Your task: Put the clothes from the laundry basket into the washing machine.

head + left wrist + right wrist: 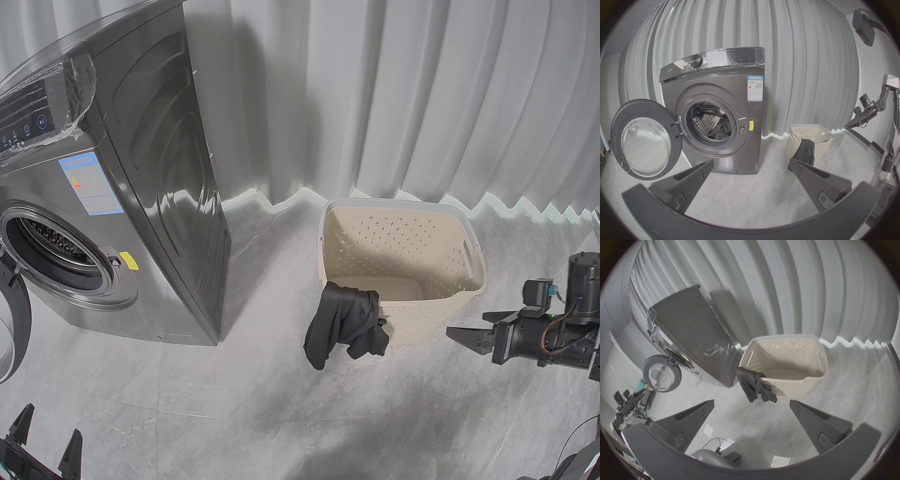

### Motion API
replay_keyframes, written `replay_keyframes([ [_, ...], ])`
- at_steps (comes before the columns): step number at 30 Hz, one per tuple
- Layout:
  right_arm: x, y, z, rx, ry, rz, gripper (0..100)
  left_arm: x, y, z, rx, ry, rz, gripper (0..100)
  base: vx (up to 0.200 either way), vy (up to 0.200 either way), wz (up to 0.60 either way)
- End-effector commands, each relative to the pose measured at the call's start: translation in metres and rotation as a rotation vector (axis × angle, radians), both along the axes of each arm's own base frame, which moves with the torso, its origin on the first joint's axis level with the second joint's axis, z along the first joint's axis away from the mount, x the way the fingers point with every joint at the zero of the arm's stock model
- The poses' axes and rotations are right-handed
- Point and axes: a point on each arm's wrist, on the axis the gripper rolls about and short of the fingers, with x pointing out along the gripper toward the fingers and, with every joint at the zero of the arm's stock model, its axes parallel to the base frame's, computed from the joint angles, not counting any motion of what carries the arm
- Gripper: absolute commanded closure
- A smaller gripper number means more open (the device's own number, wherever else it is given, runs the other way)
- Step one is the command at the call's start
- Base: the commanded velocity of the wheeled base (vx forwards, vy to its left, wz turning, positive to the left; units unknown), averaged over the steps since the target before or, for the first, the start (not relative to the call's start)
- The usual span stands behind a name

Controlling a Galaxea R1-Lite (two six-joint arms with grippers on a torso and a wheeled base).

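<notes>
A beige laundry basket (462, 294) (793, 137) (815, 365) stands on the floor by the curtain. A dark garment (344, 322) (805, 151) (753, 385) hangs over its front left corner, outside the rim. The grey washing machine (156, 187) (725, 125) (693, 333) stands left with its round door (647, 139) swung open; dark clothes (720, 131) lie in the drum. My right gripper (478, 328) (751, 410) hovers open to the right of the basket, holding nothing. My left gripper (47, 440) (750, 170) is open and low, in front of the machine.
Grey tiled floor (262, 387) lies open between machine and basket. White pleated curtains (406, 94) close off the back. The open door edge (15, 325) juts out at the far left.
</notes>
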Motion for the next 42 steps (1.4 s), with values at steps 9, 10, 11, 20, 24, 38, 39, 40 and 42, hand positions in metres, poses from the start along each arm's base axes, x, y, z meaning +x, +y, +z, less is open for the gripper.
replay_keyframes([
  [9, 0.036, 0.038, -0.037, -0.081, 0.131, 0.05, 0, 0.0, 0.0, -0.005, -0.001, 0.0, -0.001, 0, 0.0, 0.0, 0.0],
  [10, 0.042, 0.042, -0.043, -0.087, 0.128, 0.044, 0, 0.0, 0.0, -0.005, -0.003, 0.0, -0.001, 0, 0.0, 0.0, 0.0],
  [11, 0.046, 0.045, -0.047, -0.092, 0.124, 0.038, 0, 0.0, 0.0, -0.004, -0.003, -0.001, -0.001, 0, 0.0, 0.0, 0.0],
  [20, 0.067, 0.07, -0.078, -0.115, 0.093, 0.022, 0, 0.0, 0.0, -0.004, -0.004, -0.001, -0.001, 0, 0.0, 0.0, 0.0],
  [24, 0.078, 0.084, -0.089, -0.114, 0.103, 0.015, 0, 0.0, 0.0, -0.004, -0.004, -0.001, -0.001, 0, 0.0, 0.0, 0.0],
  [38, 0.115, 0.106, -0.113, -0.124, 0.077, -0.025, 0, 0.0, 0.0, -0.005, -0.004, 0.0, -0.001, 0, 0.0, 0.0, 0.0],
  [39, 0.116, 0.106, -0.113, -0.124, 0.077, -0.025, 0, 0.0, 0.0, -0.004, -0.004, -0.001, -0.001, 0, 0.0, 0.0, 0.0],
  [40, 0.119, 0.108, -0.115, -0.126, 0.075, -0.023, 0, 0.0, 0.0, -0.004, -0.006, -0.001, -0.001, 0, 0.0, 0.0, 0.0],
  [42, 0.121, 0.109, -0.116, -0.127, 0.071, -0.022, 0, 0.0, 0.0, -0.004, -0.006, -0.001, -0.001, 0, 0.0, 0.0, 0.0],
])
